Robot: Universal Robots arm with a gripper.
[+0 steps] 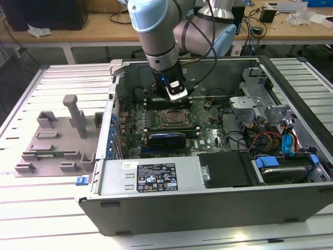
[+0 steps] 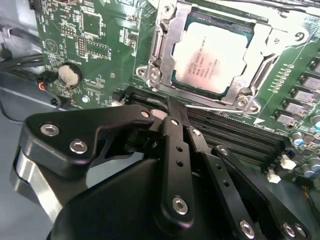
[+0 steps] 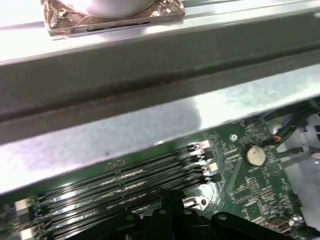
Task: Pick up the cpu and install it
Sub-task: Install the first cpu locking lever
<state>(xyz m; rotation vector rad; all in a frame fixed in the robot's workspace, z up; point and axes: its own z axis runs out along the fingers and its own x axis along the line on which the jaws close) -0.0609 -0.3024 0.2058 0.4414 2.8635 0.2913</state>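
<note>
The robot arm [image 1: 156,31] reaches down from the upper middle of the exterior view into an open computer case [image 1: 208,198] that lies on a slatted metal table [image 1: 31,208]. Its gripper [image 1: 175,94] is just above the motherboard [image 1: 208,130], close to the far edge of the socket [image 1: 171,119], near the centre of the frame. In the second wrist view the gripper [image 2: 175,112] takes the lower half of the frame; its black fingers [image 2: 177,140] stand together with no gap between them and nothing is held there, so the jaws look closed and empty. The tips point at the memory slots [image 2: 235,135], which run across the middle of this frame, just below the socket. The cpu [image 2: 210,57] sits in the upper middle of the second wrist view, flat inside the socket [image 2: 250,75], with its silver top visible and the metal frame around it. A thin metal lever [image 2: 220,107] lies along the lower edge of the socket. A round coin battery [image 2: 69,75] is on the board at the left of that frame. In the first wrist view the memory slots [image 3: 125,182] cross the lower part of the frame, the coin battery [image 3: 255,155] is at the right, and a grey metal wall of the case [image 3: 150,75] covers the upper half. In the exterior view a grey plastic fixture tray [image 1: 47,151] rests on the table at the left, well apart from the gripper.
</note>
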